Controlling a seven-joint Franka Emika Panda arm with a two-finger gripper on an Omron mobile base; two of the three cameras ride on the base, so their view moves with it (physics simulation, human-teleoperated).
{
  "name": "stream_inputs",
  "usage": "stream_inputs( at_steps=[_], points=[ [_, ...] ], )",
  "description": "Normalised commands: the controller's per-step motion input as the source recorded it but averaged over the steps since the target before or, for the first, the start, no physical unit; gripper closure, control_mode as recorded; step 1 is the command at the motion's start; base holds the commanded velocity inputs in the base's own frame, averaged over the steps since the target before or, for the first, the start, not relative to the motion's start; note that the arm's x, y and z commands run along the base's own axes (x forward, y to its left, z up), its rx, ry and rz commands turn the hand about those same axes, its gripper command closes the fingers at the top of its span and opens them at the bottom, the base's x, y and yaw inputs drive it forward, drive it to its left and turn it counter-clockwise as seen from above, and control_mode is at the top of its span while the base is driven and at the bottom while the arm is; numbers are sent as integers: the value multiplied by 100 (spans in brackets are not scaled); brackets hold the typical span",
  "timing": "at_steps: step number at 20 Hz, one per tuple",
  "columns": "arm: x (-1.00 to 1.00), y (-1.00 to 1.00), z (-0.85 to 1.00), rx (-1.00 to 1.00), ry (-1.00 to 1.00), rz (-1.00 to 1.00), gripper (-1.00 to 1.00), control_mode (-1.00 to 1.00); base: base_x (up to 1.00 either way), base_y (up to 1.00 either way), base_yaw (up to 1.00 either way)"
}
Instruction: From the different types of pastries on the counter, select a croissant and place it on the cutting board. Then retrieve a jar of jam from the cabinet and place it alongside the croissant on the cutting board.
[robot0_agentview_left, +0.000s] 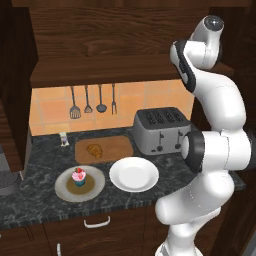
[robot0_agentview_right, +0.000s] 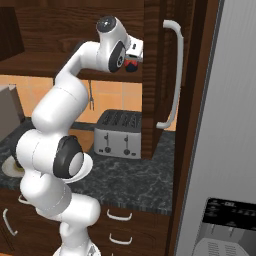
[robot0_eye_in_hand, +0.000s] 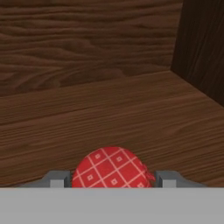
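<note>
My gripper (robot0_eye_in_hand: 113, 180) is inside the cabinet (robot0_agentview_left: 100, 45), just above its shelf board (robot0_eye_in_hand: 131, 113). Its two fingers press against both sides of the jar of jam (robot0_eye_in_hand: 112, 168), whose red checked lid sits between them. In the right base view the jar of jam (robot0_agentview_right: 131, 64) shows as a red spot at the gripper (robot0_agentview_right: 133, 61), up beside the open cabinet door. Down on the counter (robot0_agentview_left: 30, 200), the croissant (robot0_agentview_left: 94, 150) lies on the left part of the cutting board (robot0_agentview_left: 120, 145). A pink-frosted cupcake (robot0_agentview_left: 79, 176) stands on a grey-tan plate (robot0_agentview_left: 62, 189).
A white plate (robot0_agentview_left: 134, 175) sits in front of the cutting board. A silver toaster (robot0_agentview_left: 160, 130) stands to the board's right. The open cabinet door (robot0_agentview_right: 152, 100) with its long handle (robot0_agentview_right: 172, 75) stands right of the arm. Utensils (robot0_agentview_left: 92, 100) hang on the backsplash.
</note>
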Motion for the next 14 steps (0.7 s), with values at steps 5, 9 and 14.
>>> stream_inputs(
  at_steps=[5,9,14],
  points=[
    [0,0,0,0,0,0,100,-100,0,0,0],
    [-7,0,11,3,-3,0,100,-100,0,0,0],
    [-19,0,25,2,-7,0,100,-100,0,0,0]
  ],
)
